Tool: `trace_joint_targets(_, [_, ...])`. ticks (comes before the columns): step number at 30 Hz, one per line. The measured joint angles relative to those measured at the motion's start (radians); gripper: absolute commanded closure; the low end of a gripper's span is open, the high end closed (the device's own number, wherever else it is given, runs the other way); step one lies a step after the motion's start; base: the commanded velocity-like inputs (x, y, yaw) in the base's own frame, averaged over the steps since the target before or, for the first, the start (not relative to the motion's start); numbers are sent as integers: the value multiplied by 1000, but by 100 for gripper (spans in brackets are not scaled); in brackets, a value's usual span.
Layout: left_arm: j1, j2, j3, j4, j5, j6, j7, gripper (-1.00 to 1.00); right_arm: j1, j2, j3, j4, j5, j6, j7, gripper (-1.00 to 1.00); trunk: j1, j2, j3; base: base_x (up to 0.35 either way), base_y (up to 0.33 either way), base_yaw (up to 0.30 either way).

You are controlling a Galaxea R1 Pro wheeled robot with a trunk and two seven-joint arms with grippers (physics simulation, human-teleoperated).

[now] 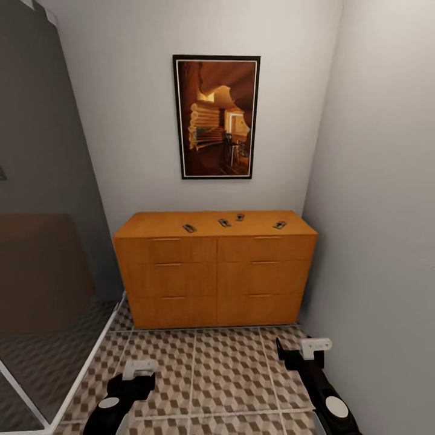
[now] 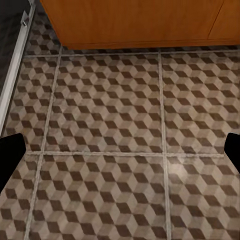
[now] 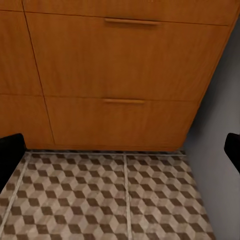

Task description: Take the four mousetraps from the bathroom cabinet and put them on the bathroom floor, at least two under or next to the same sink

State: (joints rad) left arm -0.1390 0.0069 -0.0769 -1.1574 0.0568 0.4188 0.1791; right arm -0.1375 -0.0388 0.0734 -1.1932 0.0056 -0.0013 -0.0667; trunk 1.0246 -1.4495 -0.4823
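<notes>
Four traps sit on the cabinet well ahead of you; both fingers look spread wide, empty, right gripper slightly nearer.

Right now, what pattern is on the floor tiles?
Brown, beige and white 3D cubes on the bathroom floor, clearest in the left wrist view.

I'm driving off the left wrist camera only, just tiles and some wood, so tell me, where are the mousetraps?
Observer: All four mousetraps lie on top of the cabinet, spread along it.
Operator: Are any drawers open?
Observer: No, every drawer front sits flush.
Operator: What's the right gripper doing?
Observer: The right gripper hangs low over the floor near the right-hand wall, open and empty.
Operator: And my left one?
Observer: The left gripper is also open, low over the tiles, short of the cabinet.
</notes>
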Motion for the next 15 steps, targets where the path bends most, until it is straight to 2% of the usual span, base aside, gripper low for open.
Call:
trace_joint_targets(6, [0, 0, 1, 0, 0, 0, -1, -100, 0, 0, 0, 0, 0, 0, 0, -100, 0, 0, 0, 245, 112, -1])
trace_joint_targets(15, [0, 0, 0, 0, 0, 0, -1, -100, 0, 0, 0, 0, 0, 0, 0, -100, 0, 0, 0, 233, 16, 0])
